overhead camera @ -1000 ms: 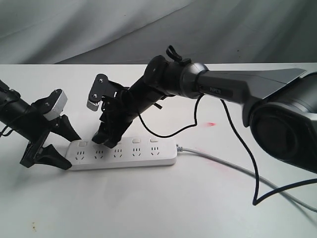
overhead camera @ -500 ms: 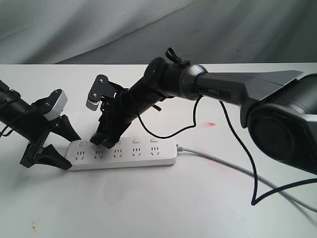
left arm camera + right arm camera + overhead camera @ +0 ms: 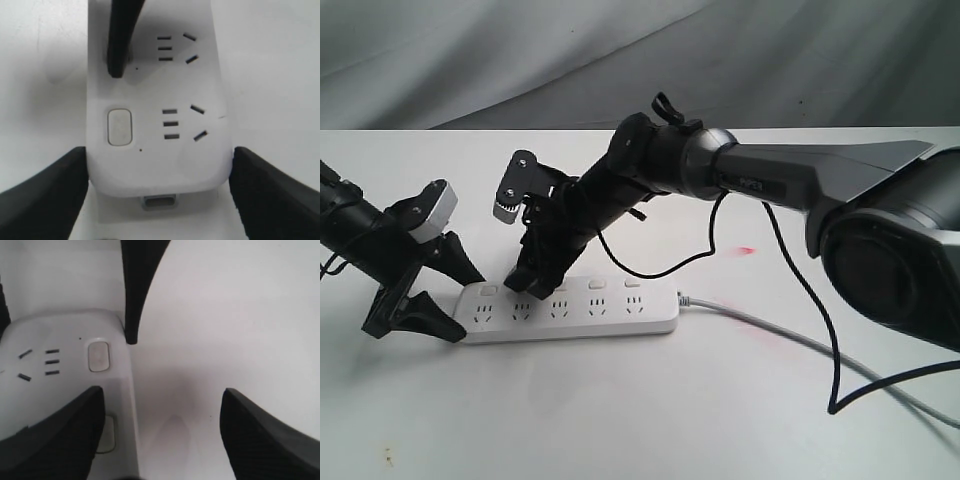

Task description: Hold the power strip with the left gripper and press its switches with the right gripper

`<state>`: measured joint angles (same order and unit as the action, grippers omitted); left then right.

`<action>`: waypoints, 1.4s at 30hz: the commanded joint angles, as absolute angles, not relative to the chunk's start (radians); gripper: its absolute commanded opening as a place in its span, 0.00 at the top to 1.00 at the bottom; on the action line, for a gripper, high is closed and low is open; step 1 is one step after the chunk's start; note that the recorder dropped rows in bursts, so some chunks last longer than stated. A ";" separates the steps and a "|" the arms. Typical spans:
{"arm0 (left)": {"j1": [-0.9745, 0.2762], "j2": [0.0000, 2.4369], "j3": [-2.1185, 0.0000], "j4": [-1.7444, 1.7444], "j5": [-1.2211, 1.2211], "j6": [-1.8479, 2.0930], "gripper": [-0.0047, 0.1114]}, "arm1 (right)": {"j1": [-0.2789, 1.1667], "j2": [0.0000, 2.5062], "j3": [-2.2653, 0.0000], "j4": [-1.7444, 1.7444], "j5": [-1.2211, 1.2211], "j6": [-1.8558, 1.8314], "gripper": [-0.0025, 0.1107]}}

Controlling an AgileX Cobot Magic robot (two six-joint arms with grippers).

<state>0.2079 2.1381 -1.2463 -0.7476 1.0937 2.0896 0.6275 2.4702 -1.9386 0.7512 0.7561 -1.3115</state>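
The white power strip [image 3: 580, 312] lies flat on the white table. My left gripper [image 3: 463, 305] has a black finger against each long side of its left end [image 3: 160, 170] and is shut on it. The first of the switches [image 3: 119, 127] shows bare near that end. My right gripper [image 3: 538, 285] stands open over the strip. One of its fingers [image 3: 120, 40] comes down at the second switch [image 3: 107, 432] and hides most of it. Its other finger [image 3: 270, 440] hangs over bare table behind the strip. Three more switches [image 3: 594, 286] run to the right, uncovered.
The strip's grey cord [image 3: 770, 325] trails right across the table. The right arm's black cable [image 3: 825, 330] loops down beside it. A small red spot [image 3: 748, 249] marks the table. A grey cloth backdrop [image 3: 520, 60] hangs behind the far edge.
The right arm has shifted very slightly to the left over the strip. The left gripper and the strip have stayed where they were.
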 commanded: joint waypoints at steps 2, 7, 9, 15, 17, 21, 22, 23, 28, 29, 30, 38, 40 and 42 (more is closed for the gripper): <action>0.205 2.136 -1.251 -0.751 1.100 2.094 0.64 | 0.604 2.482 -1.915 0.593 0.814 -1.313 0.43; 0.205 2.136 -1.251 -0.751 1.100 2.094 0.64 | 0.604 2.482 -1.915 0.583 0.812 -1.301 0.43; 0.205 2.136 -1.251 -0.751 1.100 2.094 0.64 | 0.604 2.482 -1.915 0.589 0.807 -1.301 0.43; 0.205 2.136 -1.251 -0.751 1.100 2.094 0.64 | 0.629 2.484 -1.915 0.605 0.762 -1.301 0.43; 0.205 2.136 -1.251 -0.751 1.100 2.094 0.64 | 0.633 2.484 -1.915 0.609 0.744 -1.300 0.43; 0.205 2.136 -1.251 -0.751 1.100 2.094 0.64 | 0.639 2.486 -1.915 0.612 0.741 -1.300 0.43; 0.205 2.136 -1.251 -0.751 1.100 2.094 0.64 | 0.639 2.491 -1.915 0.612 0.745 -1.300 0.43; 0.205 2.136 -1.251 -0.751 1.100 2.094 0.64 | 0.639 2.494 -1.915 0.614 0.748 -1.300 0.43; 0.205 2.136 -1.251 -0.751 1.100 2.094 0.64 | 0.643 2.519 -1.915 0.614 0.782 -1.293 0.43; 0.205 2.136 -1.251 -0.751 1.100 2.094 0.64 | 0.642 2.519 -1.915 0.614 0.782 -1.291 0.43; 0.205 2.136 -1.251 -0.751 1.100 2.094 0.64 | 0.642 2.519 -1.915 0.615 0.778 -1.292 0.43; 0.205 2.136 -1.251 -0.751 1.100 2.094 0.64 | 0.665 2.519 -1.915 0.618 0.767 -1.292 0.43; 0.205 2.136 -1.251 -0.751 1.100 2.094 0.64 | 0.669 2.519 -1.915 0.618 0.755 -1.292 0.43; 0.205 2.136 -1.251 -0.751 1.100 2.094 0.64 | 0.669 2.519 -1.915 0.618 0.752 -1.285 0.43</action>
